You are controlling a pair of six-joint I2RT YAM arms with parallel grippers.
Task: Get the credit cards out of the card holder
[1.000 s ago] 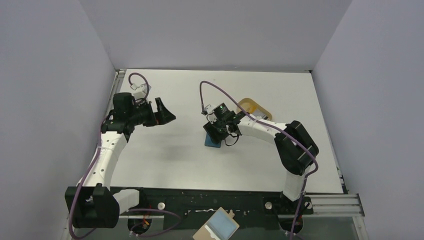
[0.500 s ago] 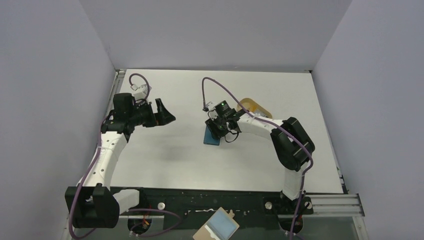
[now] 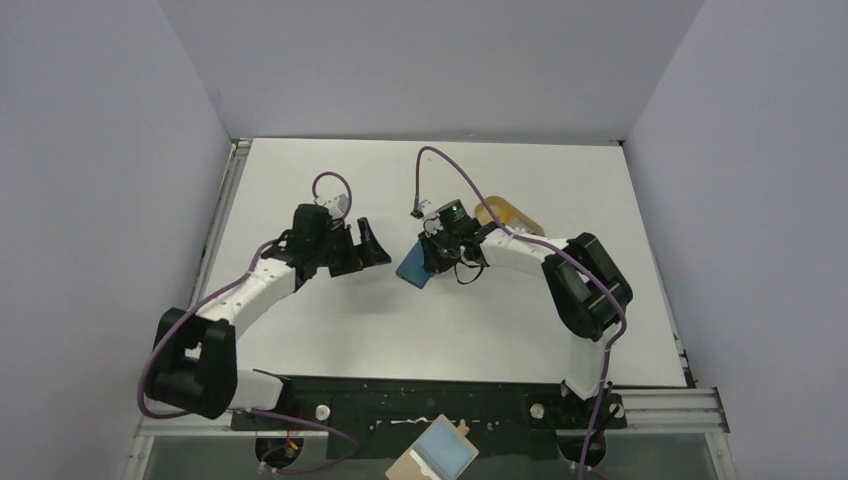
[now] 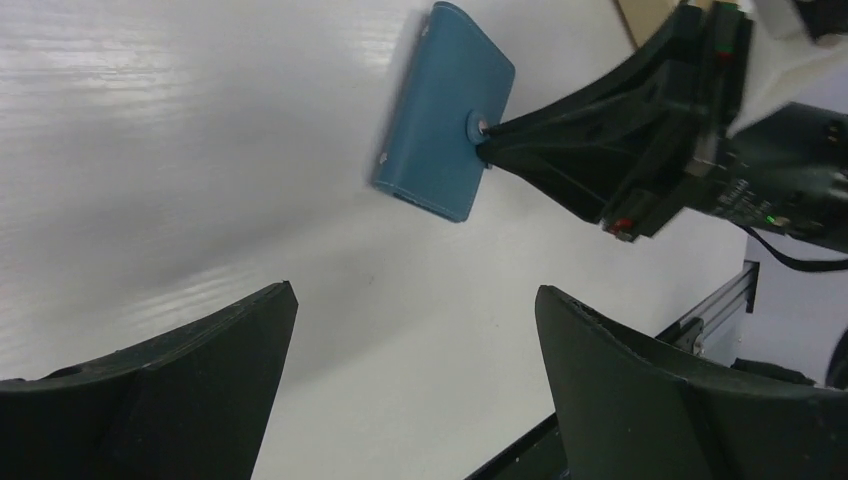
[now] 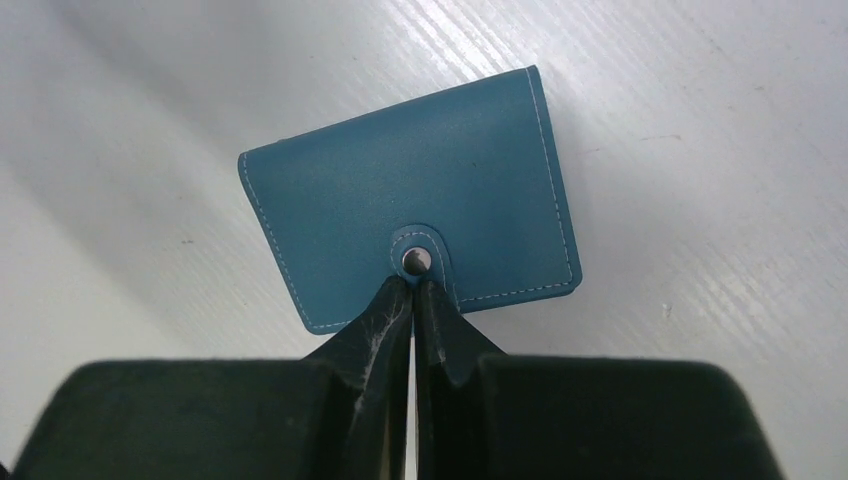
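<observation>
the teal-blue card holder (image 3: 413, 268) is near the middle of the white table (image 3: 330, 330). it is folded shut, and its snap tab (image 5: 420, 262) is buttoned on the side facing up.

the right tool (image 5: 412, 290) is squeezed tight, its two tips pressed together. the tips touch the card holder right at the snap tab, at the edge nearest that arm. we cannot tell if a bit of the tab is pinched between them, or if the card holder lies flat.

the left tool (image 4: 415, 380) is spread wide, with nothing between its two black fingers (image 4: 150, 400). it is near the card holder, on its left, and does not touch it. from the left wrist we see the card holder past the wide gap, with the right tool's tip on the snap.

a tan oval tray (image 3: 505, 213) sits on the table just behind the right arm, apart from the card holder.
</observation>
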